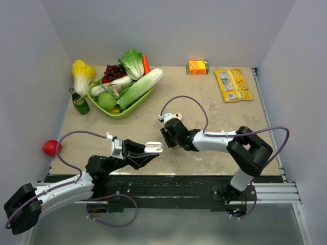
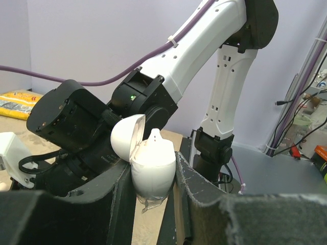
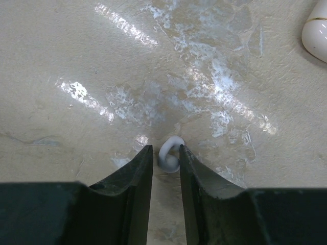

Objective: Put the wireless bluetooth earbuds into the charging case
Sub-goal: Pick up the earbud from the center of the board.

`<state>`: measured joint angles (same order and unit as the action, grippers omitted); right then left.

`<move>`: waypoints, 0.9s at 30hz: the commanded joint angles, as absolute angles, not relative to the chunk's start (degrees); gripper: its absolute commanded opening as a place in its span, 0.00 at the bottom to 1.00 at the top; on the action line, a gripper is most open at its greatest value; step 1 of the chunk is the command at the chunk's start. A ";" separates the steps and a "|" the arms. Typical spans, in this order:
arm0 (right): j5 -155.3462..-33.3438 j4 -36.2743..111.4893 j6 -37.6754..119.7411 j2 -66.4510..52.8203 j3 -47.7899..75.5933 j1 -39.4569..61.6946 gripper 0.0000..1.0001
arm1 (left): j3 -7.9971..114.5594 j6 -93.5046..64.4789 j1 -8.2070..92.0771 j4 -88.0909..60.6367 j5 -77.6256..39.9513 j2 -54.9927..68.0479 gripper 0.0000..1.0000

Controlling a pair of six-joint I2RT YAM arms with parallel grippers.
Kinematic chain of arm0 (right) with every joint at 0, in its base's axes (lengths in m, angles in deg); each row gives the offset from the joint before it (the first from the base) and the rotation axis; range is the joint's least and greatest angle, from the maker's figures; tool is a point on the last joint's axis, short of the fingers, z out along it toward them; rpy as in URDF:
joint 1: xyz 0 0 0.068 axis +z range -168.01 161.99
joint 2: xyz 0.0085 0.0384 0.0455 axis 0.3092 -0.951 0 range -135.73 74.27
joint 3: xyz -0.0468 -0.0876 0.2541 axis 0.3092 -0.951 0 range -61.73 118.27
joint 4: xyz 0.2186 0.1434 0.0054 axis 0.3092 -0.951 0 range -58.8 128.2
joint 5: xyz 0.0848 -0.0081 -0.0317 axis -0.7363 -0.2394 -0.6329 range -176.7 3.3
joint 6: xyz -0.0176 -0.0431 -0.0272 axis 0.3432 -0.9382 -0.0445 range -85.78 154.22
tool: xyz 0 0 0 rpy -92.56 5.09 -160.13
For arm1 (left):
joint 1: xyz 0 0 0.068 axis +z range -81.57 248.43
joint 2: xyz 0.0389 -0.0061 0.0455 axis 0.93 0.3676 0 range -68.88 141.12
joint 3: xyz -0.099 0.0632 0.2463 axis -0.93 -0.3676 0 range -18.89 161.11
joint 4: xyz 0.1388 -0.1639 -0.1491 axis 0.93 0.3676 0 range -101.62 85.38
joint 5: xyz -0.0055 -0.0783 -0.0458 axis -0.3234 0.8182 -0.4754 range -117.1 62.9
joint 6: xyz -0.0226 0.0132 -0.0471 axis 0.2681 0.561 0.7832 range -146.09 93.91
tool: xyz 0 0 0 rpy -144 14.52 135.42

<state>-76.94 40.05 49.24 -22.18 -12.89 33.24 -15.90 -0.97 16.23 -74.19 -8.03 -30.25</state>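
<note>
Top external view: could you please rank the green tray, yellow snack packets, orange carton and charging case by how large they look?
1. green tray
2. yellow snack packets
3. orange carton and charging case: they look about alike. The case is held up off the table, probably nearer the camera, so I leave them unranked.

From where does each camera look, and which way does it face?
Top external: above, behind the bases, facing down at the table; left arm and right arm show.
Left wrist: faces along the left pincer, shut on the open charging case; right arm beyond.
Right wrist: faces down at the table; right pincer straddles an earbud.
Shared: top and left wrist show the charging case.
</note>
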 commanded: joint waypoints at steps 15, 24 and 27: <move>-71.67 36.73 51.27 -11.63 -14.53 32.88 0.00 | -18.89 -0.43 15.96 -78.16 -9.34 -30.47 0.00; -77.36 27.50 51.19 14.29 -16.91 32.88 0.00 | -18.89 0.36 16.05 -80.17 -12.85 -29.15 0.00; -84.82 24.07 49.08 23.45 -15.77 32.88 0.00 | -18.71 0.54 16.05 -81.75 -14.79 -28.10 0.00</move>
